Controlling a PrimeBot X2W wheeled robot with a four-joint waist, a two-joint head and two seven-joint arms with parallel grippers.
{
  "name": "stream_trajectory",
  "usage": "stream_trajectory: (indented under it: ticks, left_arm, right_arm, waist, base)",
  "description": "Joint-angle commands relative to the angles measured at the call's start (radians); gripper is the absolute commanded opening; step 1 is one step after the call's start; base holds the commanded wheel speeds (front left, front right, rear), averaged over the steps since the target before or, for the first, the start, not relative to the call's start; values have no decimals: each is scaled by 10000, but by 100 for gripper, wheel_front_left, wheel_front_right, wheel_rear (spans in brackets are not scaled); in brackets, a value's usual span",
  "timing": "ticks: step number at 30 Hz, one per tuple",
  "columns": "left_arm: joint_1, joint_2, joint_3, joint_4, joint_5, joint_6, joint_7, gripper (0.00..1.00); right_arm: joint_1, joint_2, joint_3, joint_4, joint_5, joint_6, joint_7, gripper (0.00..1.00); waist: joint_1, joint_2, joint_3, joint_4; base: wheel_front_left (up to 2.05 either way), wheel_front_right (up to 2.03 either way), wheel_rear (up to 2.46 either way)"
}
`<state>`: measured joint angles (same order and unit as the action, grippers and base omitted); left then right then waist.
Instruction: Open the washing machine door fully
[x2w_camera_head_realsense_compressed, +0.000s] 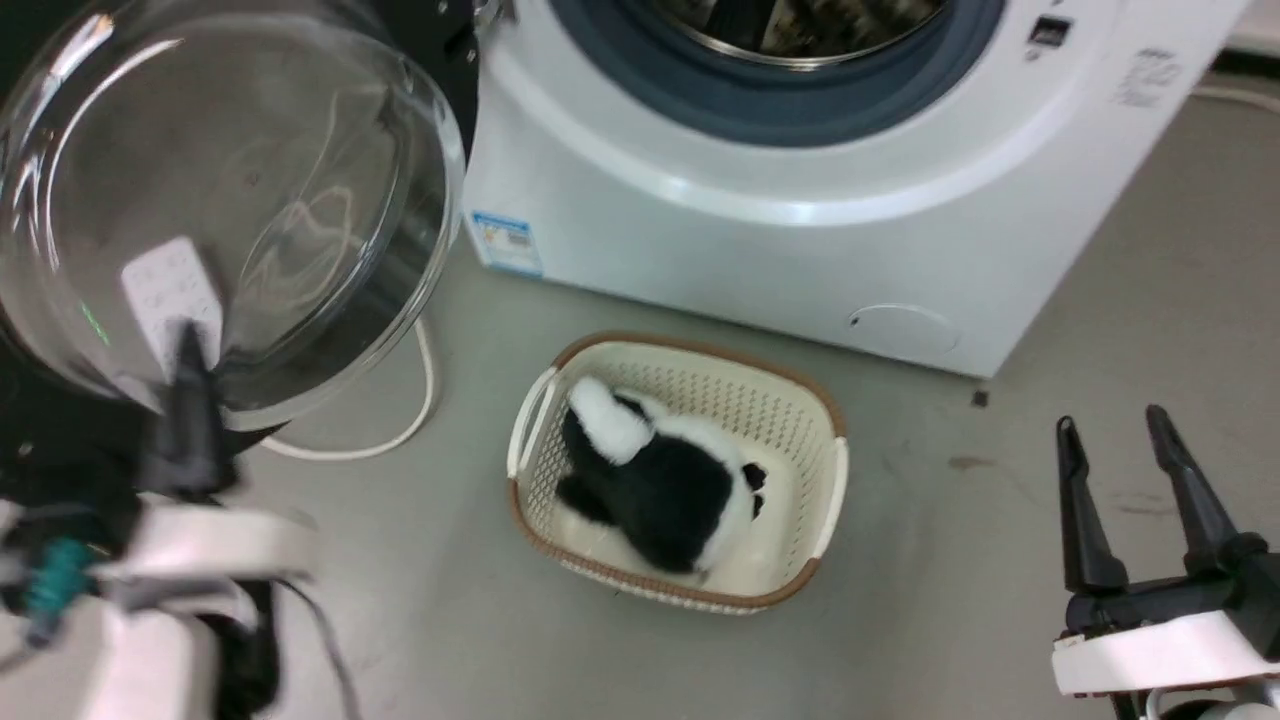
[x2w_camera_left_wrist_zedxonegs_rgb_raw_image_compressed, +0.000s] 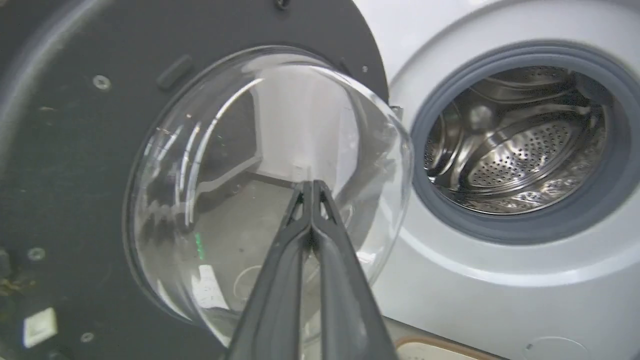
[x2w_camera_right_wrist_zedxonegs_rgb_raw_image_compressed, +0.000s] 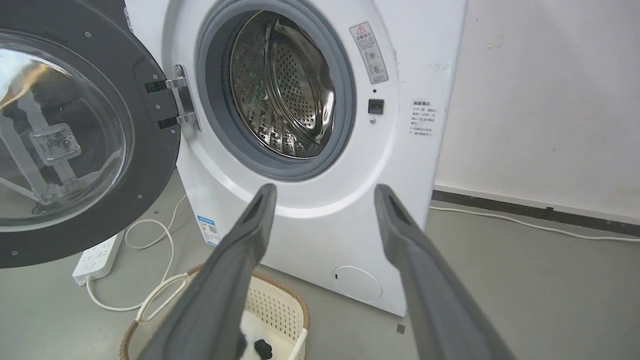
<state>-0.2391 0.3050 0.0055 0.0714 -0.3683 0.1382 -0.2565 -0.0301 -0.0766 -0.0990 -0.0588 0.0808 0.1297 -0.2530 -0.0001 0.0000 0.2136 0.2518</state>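
Honestly, nothing here is properly legible. The washing machine (x2w_camera_right_wrist_zedxonegs_rgb_raw_image_compressed: 310, 220) front has a grey warning sticker (x2w_camera_right_wrist_zedxonegs_rgb_raw_image_compressed: 369, 52) near its top edge, just right of the drum opening (x2w_camera_right_wrist_zedxonegs_rgb_raw_image_compressed: 280, 85). It shows a red triangle sign and a couple of small pictograms, but the wording is way too tiny. Below that, toward the right edge, there's a block of grey print (x2w_camera_right_wrist_zedxonegs_rgb_raw_image_compressed: 421, 118), also unreadable. Down at the bottom left corner sits a blue-and-white label (x2w_camera_right_wrist_zedxonegs_rgb_raw_image_compressed: 209, 230) with a small dark square on it, and the text is just a blur.
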Motion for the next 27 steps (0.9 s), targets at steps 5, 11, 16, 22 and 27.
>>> stream_trajectory:
  ticks: [5,11,16,22,27]
  left_arm:
    - [1070,-730,-1101,-578,254,-129,15,0]
    - [2146,-1238,-1726,-177,512,-46,-26,0]
    - [2964,-1595,-2030,262,839,98,-48,100]
    - [3137,-1780,-2006,458,1015,87,-50,100]
    - [3143,-1952,-1881,437,1138,4,-51,100]
  right_arm:
    - [144,167,160,213,-33,10,-81,100]
    - [647,250,431,350,57,10,-85,100]
    - [1029,261,439,470,246,10,-86,100]
    - [1159,262,469,573,226,10,-87,100]
    - [1245,262,468,672,212,10,-87,100]
  waist:
    - [1,0,-922,-1046]
    - [1,0,-1582,-2206]
    - [1,0,-2005,-2802]
    - [1,0,-2106,-2876]
    - [1,0,-2160,-2795]
  base:
    - [0,0,0]
    - [0,0,0]
    - [0,0,0]
    - [0,0,0]
    - [0,0,0]
